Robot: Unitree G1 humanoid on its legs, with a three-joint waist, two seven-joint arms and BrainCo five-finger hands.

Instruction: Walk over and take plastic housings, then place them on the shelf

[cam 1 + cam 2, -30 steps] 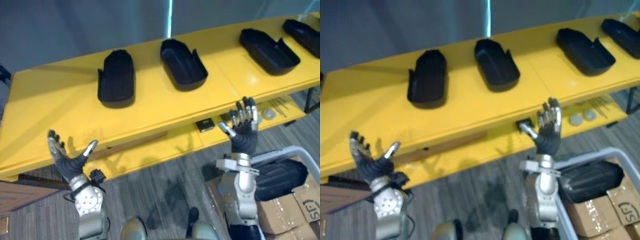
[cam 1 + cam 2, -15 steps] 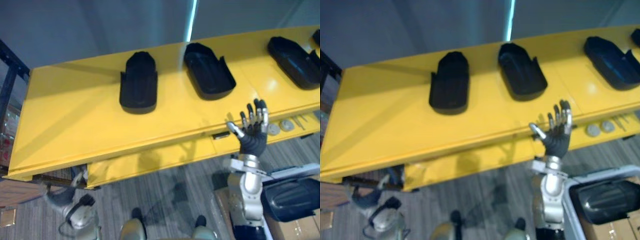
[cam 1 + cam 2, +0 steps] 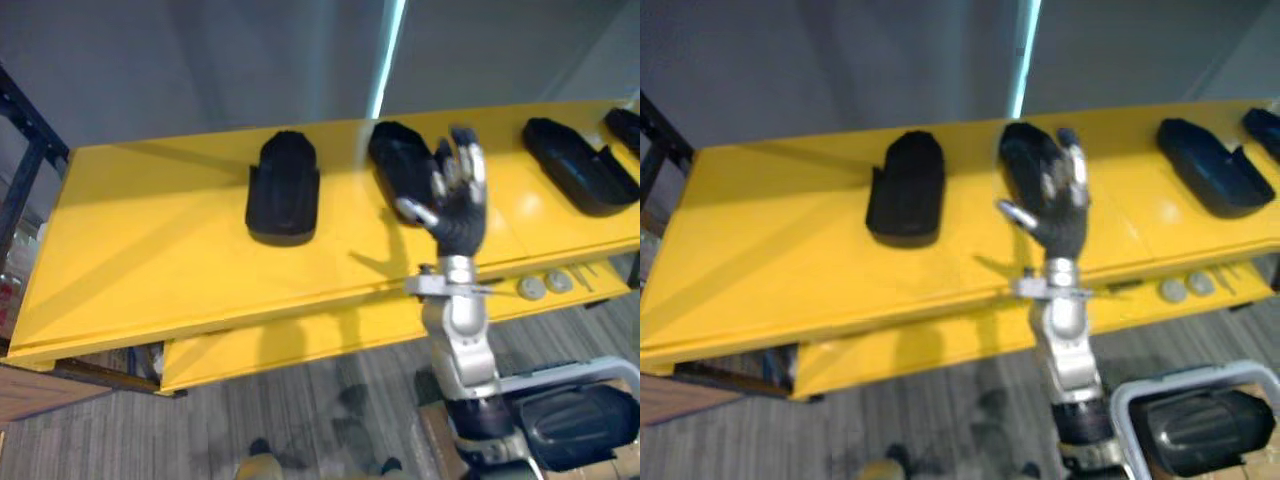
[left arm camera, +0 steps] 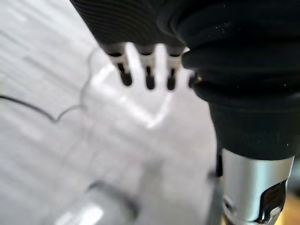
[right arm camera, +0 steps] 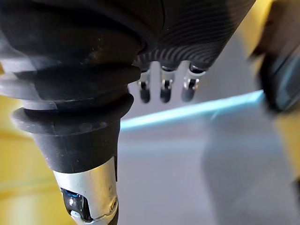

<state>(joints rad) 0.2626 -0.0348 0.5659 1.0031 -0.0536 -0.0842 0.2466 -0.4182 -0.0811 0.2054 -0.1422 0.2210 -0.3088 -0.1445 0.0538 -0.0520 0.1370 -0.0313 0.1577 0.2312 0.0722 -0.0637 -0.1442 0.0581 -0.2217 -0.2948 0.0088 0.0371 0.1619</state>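
Note:
Several black plastic housings lie in a row on the yellow shelf top (image 3: 150, 250): one at the left (image 3: 283, 188), one in the middle (image 3: 398, 155), one further right (image 3: 580, 178) and one at the right edge (image 3: 625, 128). My right hand (image 3: 455, 195) is raised in front of the middle housing and hides part of it. Its fingers (image 5: 161, 89) are straight and spread, holding nothing. My left hand (image 4: 147, 75) hangs over the grey floor with relaxed fingers and nothing in it.
A white-rimmed bin (image 3: 600, 372) at the lower right holds another black housing (image 3: 565, 425). A lower yellow ledge (image 3: 300, 340) juts out under the shelf top, with small round parts (image 3: 530, 288) on it. A dark rack frame (image 3: 25, 150) stands at the left.
My right hand has risen from the shelf's front edge to over the middle housing. My left hand has dropped out of the eye views. The camera has shifted.

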